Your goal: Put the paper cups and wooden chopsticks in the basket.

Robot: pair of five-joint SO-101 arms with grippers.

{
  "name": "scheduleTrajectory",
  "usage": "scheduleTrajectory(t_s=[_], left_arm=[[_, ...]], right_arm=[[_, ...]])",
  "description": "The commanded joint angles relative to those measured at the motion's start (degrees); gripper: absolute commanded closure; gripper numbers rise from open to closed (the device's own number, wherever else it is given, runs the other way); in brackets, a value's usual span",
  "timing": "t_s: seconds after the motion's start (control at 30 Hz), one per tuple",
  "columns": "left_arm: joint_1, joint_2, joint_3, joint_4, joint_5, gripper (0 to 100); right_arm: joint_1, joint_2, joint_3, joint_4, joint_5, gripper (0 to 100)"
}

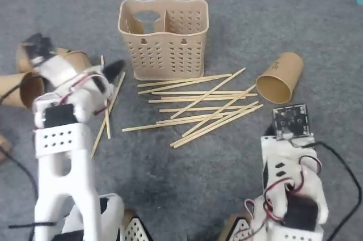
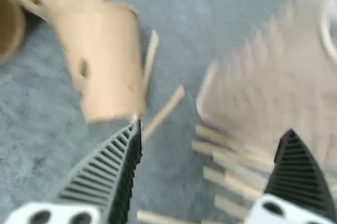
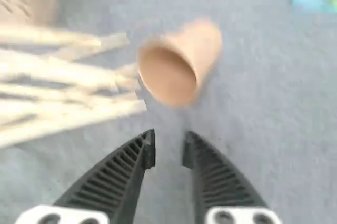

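Beige plastic formed the basket (image 1: 163, 39), which stood upright at the far middle of the grey table covering (image 1: 187, 184), its two compartments open at the top, so anything put in probably had to be lowered from above. Wooden chopsticks (image 1: 198, 108) lay loose just in front of it, most with their long axes running across the table, roughly parallel to the basket's front wall, and a few slanted over the others. A smaller group of chopsticks (image 1: 106, 110) near the left arm ran more nearly front to back. One paper cup (image 1: 279, 77) lay on its side to the right of the pile. Its long axis was diagonal, with the base towards the far right and the open mouth facing back towards the right arm. The right gripper (image 3: 168, 134) hung low behind that mouth, aimed at it, with the jaws only a slit apart and nothing between them; they would likely need to open before taking the rim. More paper cups (image 1: 25, 85) lay tipped over at the left edge, partly hidden by the arm, so their number could not be told for certain. The left gripper (image 2: 213, 129) hung between those cups and the basket with its jaws spread wide and empty, a spread that seemed suited to a cup's body.
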Motion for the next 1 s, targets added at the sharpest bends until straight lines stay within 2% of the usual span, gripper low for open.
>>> scheduleTrajectory(t_s=[0.0, 0.17, 0.4, 0.5, 0.73, 0.97], left_arm=[[-1.7, 3.8, -0.2, -3.3, 3.3, 62], [-1.7, 10.6, -0.1, -7.6, 3.2, 62], [-1.8, 15.8, 0.0, -14.1, 3.1, 62], [-2.0, 17.2, 0.0, -16.4, 2.9, 62], [-2.9, 20.9, -0.3, -21.1, -0.4, 62], [-2.8, 21.5, -0.5, -21.2, -0.6, 62]], right_arm=[[-7.1, 6.6, -8.1, -2.4, -6.4, 82.7], [-14.1, 25.8, -21.2, -6.0, -13.9, 82.4], [-20.5, 53.6, -49.9, -7.0, -27.8, 82.2], [-22.4, 63.2, -61.3, -7.0, -31.2, 82.2], [-25.7, 80.7, -81.1, -6.6, -33.8, 82.2], [-25.8, 93.3, -88.0, -7.0, -33.5, 82.2]])
